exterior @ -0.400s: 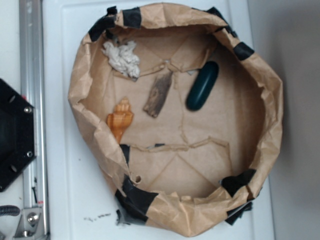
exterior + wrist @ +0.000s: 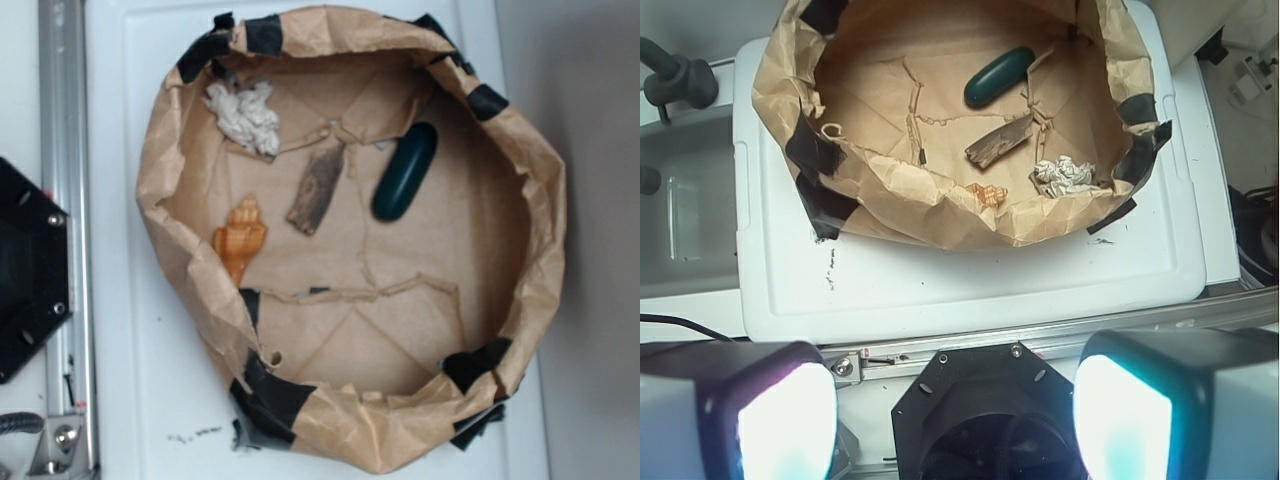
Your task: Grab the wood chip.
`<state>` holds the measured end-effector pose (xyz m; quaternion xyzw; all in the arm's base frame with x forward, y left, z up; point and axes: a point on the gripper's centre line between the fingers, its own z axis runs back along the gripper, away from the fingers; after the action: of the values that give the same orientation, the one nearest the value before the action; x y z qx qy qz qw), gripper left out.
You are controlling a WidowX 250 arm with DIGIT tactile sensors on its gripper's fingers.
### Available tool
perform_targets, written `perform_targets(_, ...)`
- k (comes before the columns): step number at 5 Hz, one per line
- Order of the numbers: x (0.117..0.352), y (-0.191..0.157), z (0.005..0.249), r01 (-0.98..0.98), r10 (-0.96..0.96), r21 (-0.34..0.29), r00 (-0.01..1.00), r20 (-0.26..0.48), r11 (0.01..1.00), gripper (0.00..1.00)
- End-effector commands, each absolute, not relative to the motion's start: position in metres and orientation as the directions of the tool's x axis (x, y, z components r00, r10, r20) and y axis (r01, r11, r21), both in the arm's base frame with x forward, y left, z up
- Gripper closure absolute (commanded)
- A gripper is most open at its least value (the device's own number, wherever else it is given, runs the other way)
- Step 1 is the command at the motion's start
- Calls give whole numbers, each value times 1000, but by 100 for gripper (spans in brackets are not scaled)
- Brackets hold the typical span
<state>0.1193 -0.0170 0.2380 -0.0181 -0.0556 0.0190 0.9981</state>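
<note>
The wood chip [image 2: 317, 190] [image 2: 999, 141] is a flat grey-brown sliver with jagged ends, lying on the floor of a brown paper basin [image 2: 540, 250] [image 2: 890, 200], between an orange spiral shell and a dark green oblong. My gripper [image 2: 955, 420] shows only in the wrist view, open wide, its two pads [image 2: 785, 425] bright at the bottom corners with nothing between them. It hangs high over the robot's black base [image 2: 980, 400], well back from the basin and far from the chip.
In the basin lie an orange-tan shell [image 2: 240, 238], a dark green oblong [image 2: 405, 171] and a crumpled white wad [image 2: 244, 115]. The basin stands on a white board [image 2: 130, 380]. A metal rail [image 2: 60, 200] and the black base [image 2: 25, 270] flank its left.
</note>
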Motion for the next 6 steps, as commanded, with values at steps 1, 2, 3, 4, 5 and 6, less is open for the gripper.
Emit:
perform_targets(1,198,13,182,-380,434,-273,884,174,884,0)
perform_targets(2,232,23,174,-477,536,-276,821,198,834,0)
perform_targets(3,254,21,153,-556,600,-246,782,169,794,0)
perform_targets(4,264,27,105,-643,659,-150,744,111,751,0)
perform_targets(5,254,44,63,-659,661,-58,746,78,750,0)
perform_targets(6,240,55,45,-670,672,-56,738,62,740,0)
